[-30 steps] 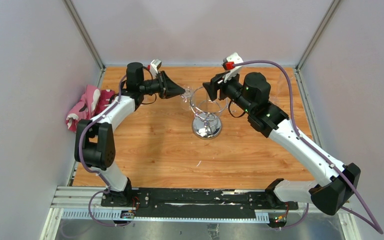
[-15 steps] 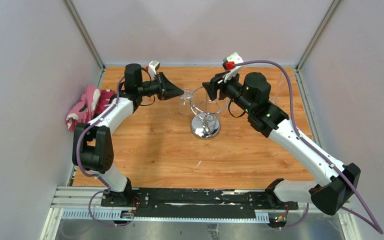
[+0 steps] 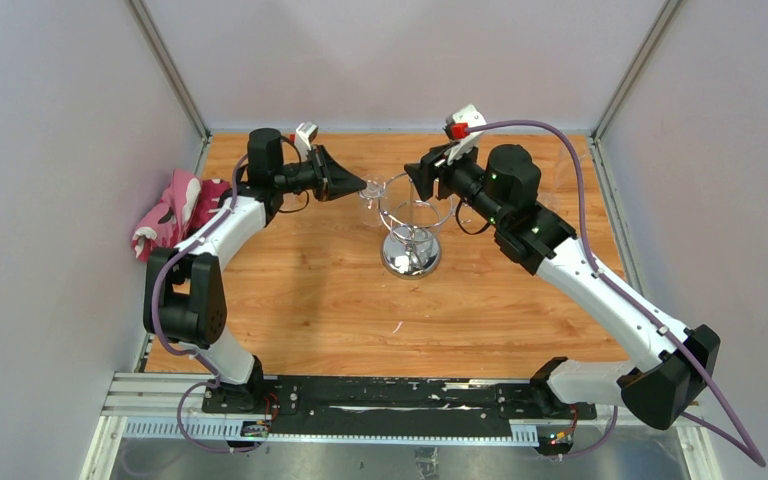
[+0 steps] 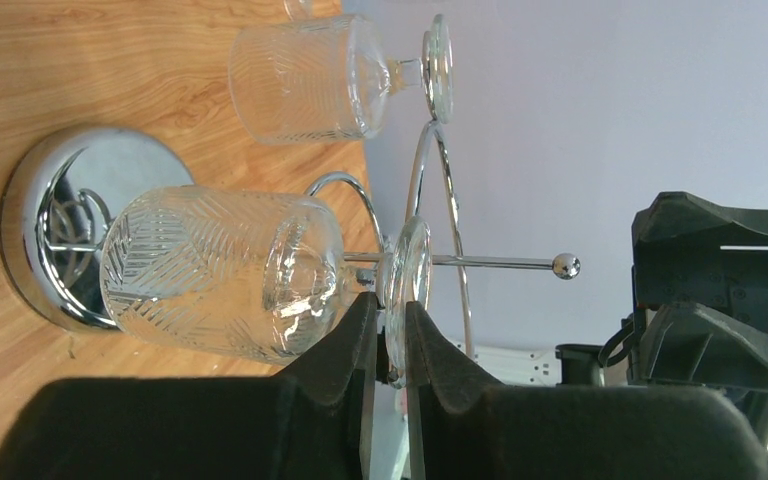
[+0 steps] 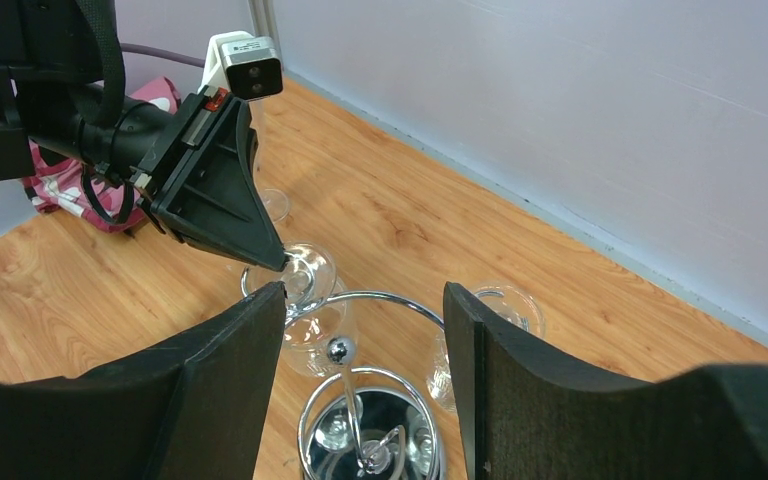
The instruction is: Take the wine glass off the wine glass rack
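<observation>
The chrome wine glass rack [image 3: 412, 250] stands mid-table, with its mirrored dome base [image 4: 55, 225] and ball-topped post [image 5: 338, 350]. A patterned wine glass [image 4: 210, 270] hangs bowl-down at the rack's left loop. My left gripper [image 4: 388, 302] is shut on this glass's round foot [image 4: 410, 265]; it also shows in the top view [image 3: 364, 187] and the right wrist view [image 5: 278, 262]. A second glass [image 4: 305, 75] hangs on the rack's far side [image 5: 500, 305]. My right gripper [image 5: 365, 295] is open and empty, hovering over the rack's top [image 3: 418, 178].
A pink patterned cloth [image 3: 172, 212] lies at the table's left edge. Another clear glass [image 5: 272, 205] stands on the wood behind the left gripper. Grey walls close in the back and both sides.
My left gripper, shut on the glass foot, has closed a little more. The right arm has not moved.
</observation>
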Controlling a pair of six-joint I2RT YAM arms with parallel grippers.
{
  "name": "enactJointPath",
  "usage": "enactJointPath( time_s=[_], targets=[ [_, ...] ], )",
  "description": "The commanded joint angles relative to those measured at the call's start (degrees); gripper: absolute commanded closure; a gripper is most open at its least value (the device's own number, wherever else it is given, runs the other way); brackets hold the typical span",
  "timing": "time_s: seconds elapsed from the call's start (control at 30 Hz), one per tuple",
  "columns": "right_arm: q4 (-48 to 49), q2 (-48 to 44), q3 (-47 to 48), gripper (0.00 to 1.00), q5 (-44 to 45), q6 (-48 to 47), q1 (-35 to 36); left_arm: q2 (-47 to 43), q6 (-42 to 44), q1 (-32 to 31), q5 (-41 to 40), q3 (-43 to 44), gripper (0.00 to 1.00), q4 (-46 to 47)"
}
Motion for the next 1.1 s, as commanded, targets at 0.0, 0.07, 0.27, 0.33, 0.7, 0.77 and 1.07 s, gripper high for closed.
enactJointPath(
  time_s=[0.0, 0.07, 0.27, 0.33, 0.7, 0.77, 1.07],
  targets=[
    [1.62, 0.33, -0.75, 0.36, -0.53, 0.69, 0.81, -2.38, -1.47, 0.36, 2.49, 2.64, 1.00, 4.33],
    [1.66, 0.27, -0.76, 0.36, -0.43, 0.69, 0.84, -2.31, -1.85, 0.36, 2.60, 2.60, 1.00, 4.31],
    [1.66, 0.42, -0.84, 0.36, -0.07, 0.73, 0.83, -4.59, -2.26, 1.28, 2.65, 1.40, 1.00, 4.47],
    [1.74, 0.51, -0.84, 0.36, -0.20, 0.69, 0.82, -5.46, -2.46, 1.94, 2.39, 1.26, 1.00, 4.48],
    [1.75, 0.53, -0.94, 0.36, -0.47, 0.69, 0.76, -6.46, -1.71, 3.52, 3.92, 0.48, 1.00, 4.51],
    [1.75, 0.48, -0.98, 0.36, -0.47, 0.69, 0.83, -6.21, -1.31, 3.46, 3.96, -0.12, 1.00, 4.53],
    [1.66, 0.58, -0.93, 0.36, -0.47, 0.69, 0.83, -4.82, 0.92, 3.50, 4.35, -3.46, 1.00, 4.53]
  ],
)
